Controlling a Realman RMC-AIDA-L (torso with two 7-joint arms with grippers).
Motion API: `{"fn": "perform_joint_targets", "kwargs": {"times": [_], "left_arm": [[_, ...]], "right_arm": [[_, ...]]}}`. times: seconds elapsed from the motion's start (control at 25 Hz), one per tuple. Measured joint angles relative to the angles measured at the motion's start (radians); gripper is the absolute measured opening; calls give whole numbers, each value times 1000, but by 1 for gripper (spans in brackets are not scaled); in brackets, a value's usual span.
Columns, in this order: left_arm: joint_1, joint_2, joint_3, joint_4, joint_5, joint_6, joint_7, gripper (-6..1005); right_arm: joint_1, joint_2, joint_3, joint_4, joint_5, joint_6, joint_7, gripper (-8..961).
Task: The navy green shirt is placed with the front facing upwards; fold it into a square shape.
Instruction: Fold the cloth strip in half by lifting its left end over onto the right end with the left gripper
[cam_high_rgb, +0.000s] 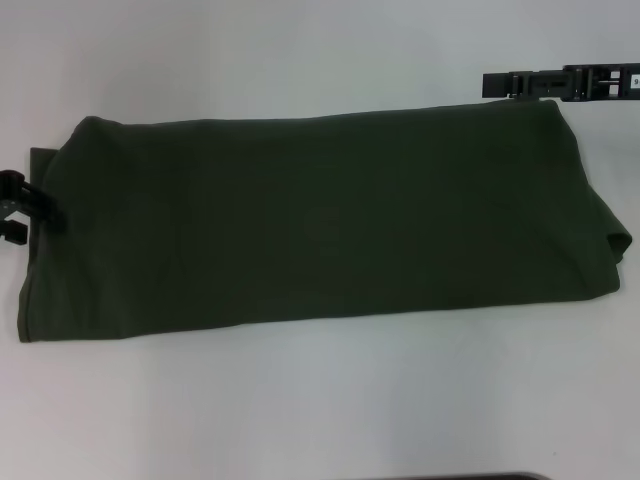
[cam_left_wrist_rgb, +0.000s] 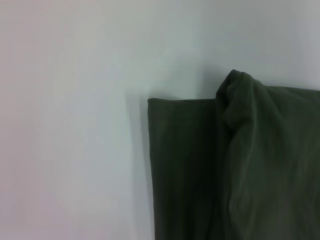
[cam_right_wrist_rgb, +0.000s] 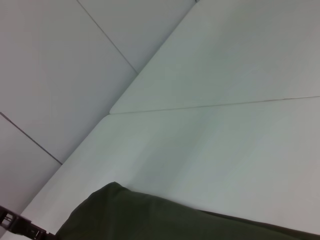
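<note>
The dark green shirt (cam_high_rgb: 320, 215) lies on the white table (cam_high_rgb: 320, 410) as a long, flat band running left to right, with plain cloth on top and no lettering showing. Its left end has a lower layer sticking out under a bunched fold (cam_left_wrist_rgb: 240, 100). My left gripper (cam_high_rgb: 22, 212) sits at the shirt's left edge, open, with one finger touching the cloth's border. My right gripper (cam_high_rgb: 490, 85) hovers just beyond the far right corner, off the cloth. The left end of the shirt (cam_right_wrist_rgb: 175, 222) shows low in the right wrist view.
White tabletop surrounds the shirt on all sides. A seam between table panels (cam_right_wrist_rgb: 215, 106) runs beyond the shirt's far side. A dark edge (cam_high_rgb: 460, 476) shows at the near border of the head view.
</note>
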Motion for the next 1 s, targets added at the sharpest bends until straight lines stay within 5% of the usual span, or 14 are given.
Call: {"fn": "perform_joint_targets", "kwargs": {"times": [1.0], "left_arm": [[-1, 4, -2, -24, 0, -20, -4, 534]], "right_arm": [[-9, 0, 0, 0, 0, 1, 4, 803]]}}
